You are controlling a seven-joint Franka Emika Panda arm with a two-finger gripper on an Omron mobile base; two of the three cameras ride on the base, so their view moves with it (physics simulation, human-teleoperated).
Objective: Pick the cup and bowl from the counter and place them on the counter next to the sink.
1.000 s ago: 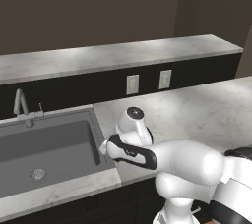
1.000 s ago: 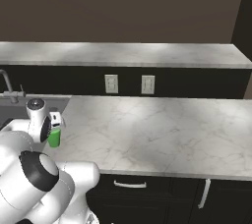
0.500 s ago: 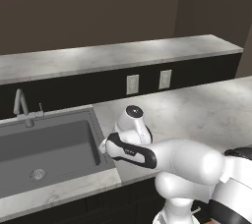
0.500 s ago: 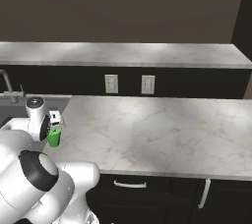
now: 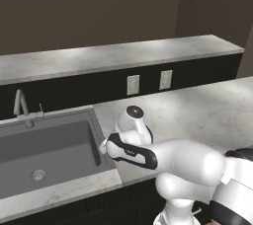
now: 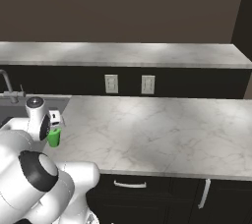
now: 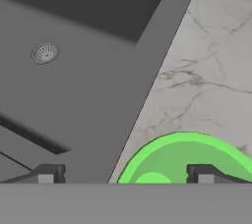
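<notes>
Looking from the left base view, the white arm bends low over the counter [image 5: 197, 110] just right of the sink [image 5: 44, 155], its wrist hiding what lies below. From the right base view, the cup [image 6: 54, 137] stands upright on the marble under the hand. Along the hand view, the gripper [image 7: 125, 174] has its fingers [image 7: 47, 174] spread wide, one over the green rim, one over the basin edge, gripping nothing.

The cup [image 7: 184, 161] is cut off at the hand view's bottom; its base shows in the right base view
</notes>
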